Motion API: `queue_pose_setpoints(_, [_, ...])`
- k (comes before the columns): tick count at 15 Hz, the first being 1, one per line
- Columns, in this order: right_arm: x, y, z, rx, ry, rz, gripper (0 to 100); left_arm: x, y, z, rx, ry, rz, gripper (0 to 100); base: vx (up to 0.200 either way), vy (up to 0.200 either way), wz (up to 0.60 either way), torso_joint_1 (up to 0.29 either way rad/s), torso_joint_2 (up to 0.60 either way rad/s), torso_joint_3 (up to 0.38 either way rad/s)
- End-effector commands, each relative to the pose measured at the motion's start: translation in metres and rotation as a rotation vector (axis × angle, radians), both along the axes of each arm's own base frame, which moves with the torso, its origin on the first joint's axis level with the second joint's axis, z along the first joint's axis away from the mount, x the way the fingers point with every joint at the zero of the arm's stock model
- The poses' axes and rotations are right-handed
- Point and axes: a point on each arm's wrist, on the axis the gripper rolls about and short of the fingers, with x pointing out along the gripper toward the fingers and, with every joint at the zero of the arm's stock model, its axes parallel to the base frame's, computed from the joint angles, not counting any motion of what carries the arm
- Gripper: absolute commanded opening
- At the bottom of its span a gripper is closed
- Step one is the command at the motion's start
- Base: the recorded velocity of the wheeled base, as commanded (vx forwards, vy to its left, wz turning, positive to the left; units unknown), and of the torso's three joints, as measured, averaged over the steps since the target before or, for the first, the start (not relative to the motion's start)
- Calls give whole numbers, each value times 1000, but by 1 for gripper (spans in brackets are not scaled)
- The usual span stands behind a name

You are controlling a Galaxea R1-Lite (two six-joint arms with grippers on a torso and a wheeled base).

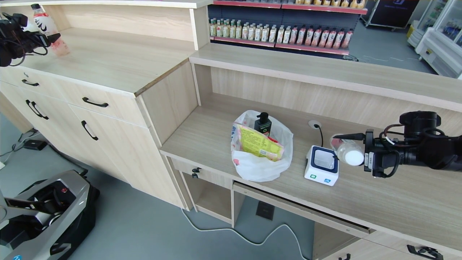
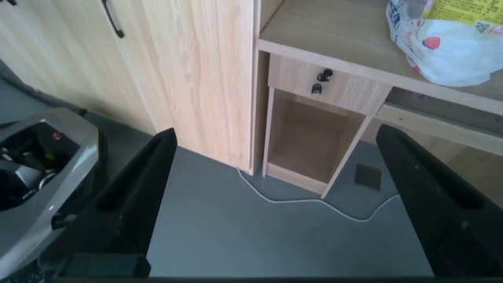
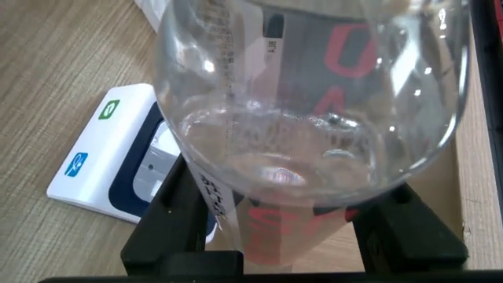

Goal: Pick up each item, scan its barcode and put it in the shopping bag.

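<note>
- Left wrist view: the left gripper [image 2: 275, 145] hangs over grey floor [image 2: 236, 228] beside the wooden cabinet [image 2: 196, 71], its fingers [image 2: 141, 189] spread wide with nothing between them.
- On the upper counter [image 1: 119, 61] at far left stands a pink drink bottle [image 1: 48, 27]. Whether the left arm's tip touches it cannot be told from the head view.
- At the middle of the lower counter [image 1: 202, 137] sits the white shopping bag [image 1: 260, 168], mouth open, holding a yellow snack packet [image 1: 258, 144] and a black pump bottle [image 1: 262, 124].
- Just right of the bag lies the white-and-blue barcode scanner [image 1: 322, 165], window facing up, cable running back to a hole in the counter.
- At right, the right gripper [image 1: 341, 146] is clamped on a clear bottle [image 1: 348, 151], held on its side above the scanner's right edge, white cap toward the counter's front.
</note>
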Motion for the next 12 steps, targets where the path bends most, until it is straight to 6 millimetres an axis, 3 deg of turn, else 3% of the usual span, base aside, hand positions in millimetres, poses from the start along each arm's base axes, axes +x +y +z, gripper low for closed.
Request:
queue_pose_setpoints(1, [-17, 3, 24, 17, 23, -10, 0, 0, 0, 0, 0, 0, 0, 100, 0, 0, 0, 0, 0, 0])
queue_pose_setpoints(3, [-59, 6, 62, 129, 229, -72, 0, 0, 0, 0, 0, 0, 0, 100, 0, 0, 0, 0, 0, 0])
queue_pose_setpoints(4, [-71, 5, 71, 156, 273, -98, 0, 0, 0, 0, 0, 0, 0, 100, 0, 0, 0, 0, 0, 0])
queue_pose_setpoints(5, [-97, -1, 90, 228, 369, -168, 0, 0, 0, 0, 0, 0, 0, 100, 0, 0, 0, 0, 0, 0])
queue_pose_setpoints(8, [-148, -11, 113, 443, 554, -350, 0, 0, 0, 0, 0, 0, 0, 100, 0, 0, 0, 0, 0, 0])
queue_pose_setpoints(12, [-175, -12, 131, 752, 771, -601, 0, 0, 0, 0, 0, 0, 0, 100, 0, 0, 0, 0, 0, 0])
